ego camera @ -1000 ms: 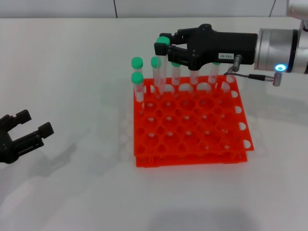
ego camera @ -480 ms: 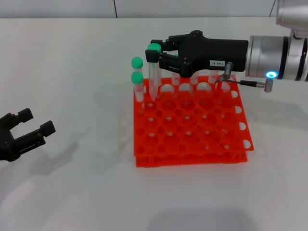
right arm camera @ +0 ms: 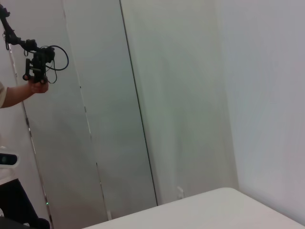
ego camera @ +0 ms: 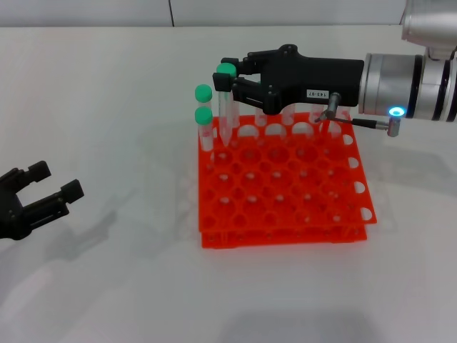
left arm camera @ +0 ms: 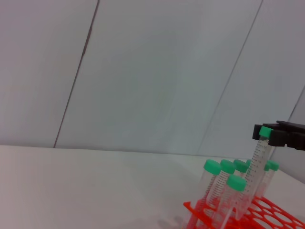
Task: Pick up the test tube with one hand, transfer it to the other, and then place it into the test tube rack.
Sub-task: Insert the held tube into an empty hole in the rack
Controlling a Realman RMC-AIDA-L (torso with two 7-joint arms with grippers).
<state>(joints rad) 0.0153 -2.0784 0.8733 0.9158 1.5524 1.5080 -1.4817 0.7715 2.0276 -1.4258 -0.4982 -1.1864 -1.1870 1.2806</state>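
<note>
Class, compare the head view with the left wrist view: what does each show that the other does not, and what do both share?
Only the head view shows the black unlabelled left gripper, open and held above the white table, and the right gripper's white label. The left wrist view shows more of the pale panelled wall. Both show the black labelled right gripper holding the slim clear green-capped test tube upright over the bright orange plastic test tube rack.

The right gripper (ego camera: 230, 77) hides most back-row tubes in the test tube rack (ego camera: 285, 207); the left gripper (ego camera: 43, 191) is cut off at the edge.
</note>
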